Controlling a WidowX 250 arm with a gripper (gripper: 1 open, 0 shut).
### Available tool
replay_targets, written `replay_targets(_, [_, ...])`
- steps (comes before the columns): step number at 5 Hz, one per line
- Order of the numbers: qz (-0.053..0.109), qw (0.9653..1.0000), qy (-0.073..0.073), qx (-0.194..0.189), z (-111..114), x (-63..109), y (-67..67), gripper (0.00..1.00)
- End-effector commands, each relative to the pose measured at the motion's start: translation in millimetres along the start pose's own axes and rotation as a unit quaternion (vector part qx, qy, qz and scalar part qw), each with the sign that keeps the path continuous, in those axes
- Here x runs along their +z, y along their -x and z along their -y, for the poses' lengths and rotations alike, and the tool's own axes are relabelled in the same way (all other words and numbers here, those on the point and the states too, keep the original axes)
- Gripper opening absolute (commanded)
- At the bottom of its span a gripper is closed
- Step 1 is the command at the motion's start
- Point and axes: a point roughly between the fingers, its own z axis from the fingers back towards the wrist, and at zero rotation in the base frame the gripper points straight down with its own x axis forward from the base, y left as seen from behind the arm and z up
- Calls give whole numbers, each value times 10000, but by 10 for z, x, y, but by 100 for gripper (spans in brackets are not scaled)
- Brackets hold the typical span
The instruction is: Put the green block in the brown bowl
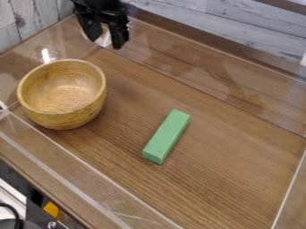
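—Camera view: how is the claw [103, 34] placed?
—Its fingers are spread wide, with nothing held, near the surface's [227, 174] far edge. The green block [166, 136] is left lying flat towards the near edge, well apart from the brown bowl [63, 94].
—What could be spoiled?
—If the slim bar is gripped askew, it may be twisted loose; if it is carried too low, the bowl's rim may be struck.

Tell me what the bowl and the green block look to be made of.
The bowl looks like light wood with a satin sheen, judging by its warm tan color and soft highlights. The green block has a matte, even color; painted wood or plastic, I can't tell which.
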Motion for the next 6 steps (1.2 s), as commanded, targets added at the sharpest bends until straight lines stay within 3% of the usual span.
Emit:
replay_targets(1, [79, 9991, 42, -408, 24, -6, -49, 100])
replay_targets(3, [5, 9999, 132, 40, 344, -202, 228, 100])
replay_targets(5, [-22, 9993, 259, -271, 750, -227, 210, 100])
replay_targets(6, [-41, 9996, 255, -75, 736, -136, 239, 100])
